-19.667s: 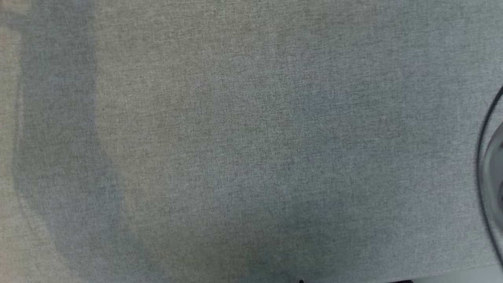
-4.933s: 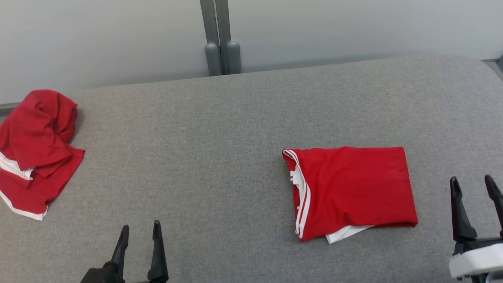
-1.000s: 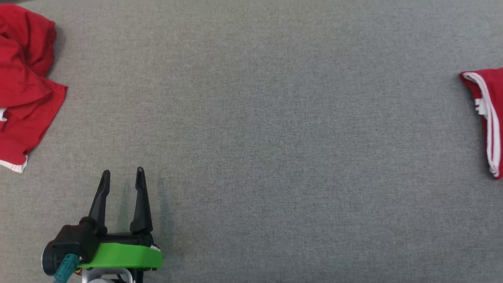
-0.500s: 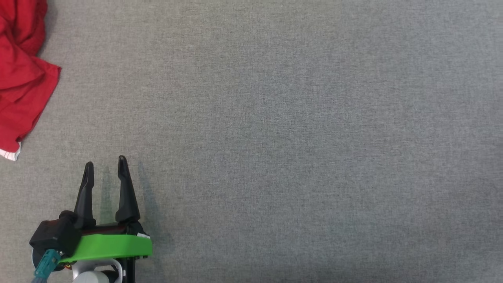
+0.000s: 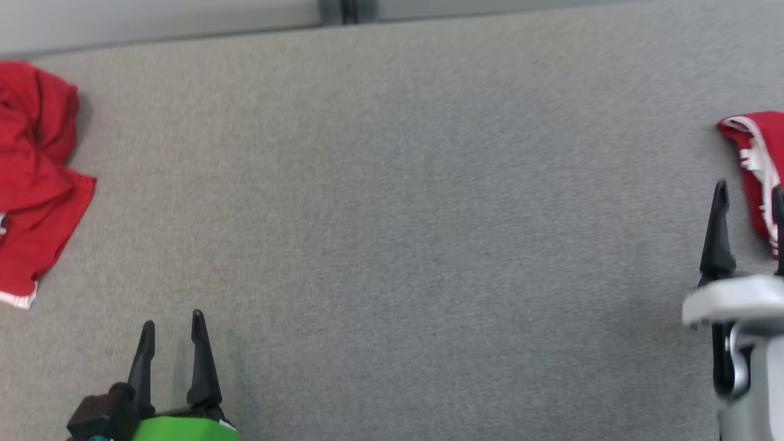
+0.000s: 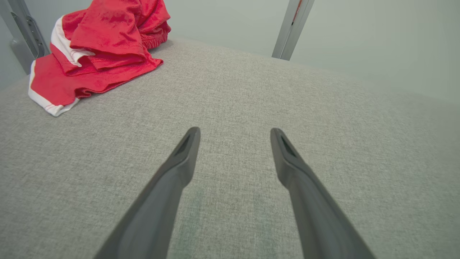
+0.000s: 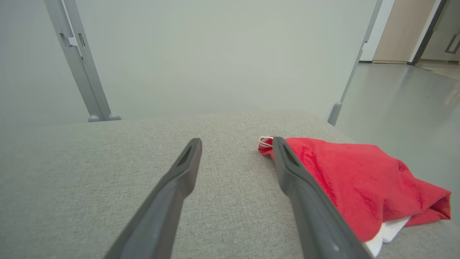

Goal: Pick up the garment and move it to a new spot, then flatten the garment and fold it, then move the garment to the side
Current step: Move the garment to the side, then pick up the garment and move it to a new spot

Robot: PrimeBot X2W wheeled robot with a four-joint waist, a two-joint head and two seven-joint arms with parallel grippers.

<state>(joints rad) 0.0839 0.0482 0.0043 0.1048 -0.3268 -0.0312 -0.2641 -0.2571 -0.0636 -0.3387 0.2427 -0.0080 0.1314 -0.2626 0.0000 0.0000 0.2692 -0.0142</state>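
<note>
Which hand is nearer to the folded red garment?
Right. The right hand is just beside the folded garment; the left hand is far across the surface, near the crumpled garment.

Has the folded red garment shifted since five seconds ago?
Yes. The folded garment now lies much farther to the right of the grey post behind the cushion, near its right end.

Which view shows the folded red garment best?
Right wrist view: the folded red garment lies nearly whole beside the right pincer. Head view catches its striped edge, cropped at the frame's right. Left wrist view faces the crumpled garment instead.
</note>
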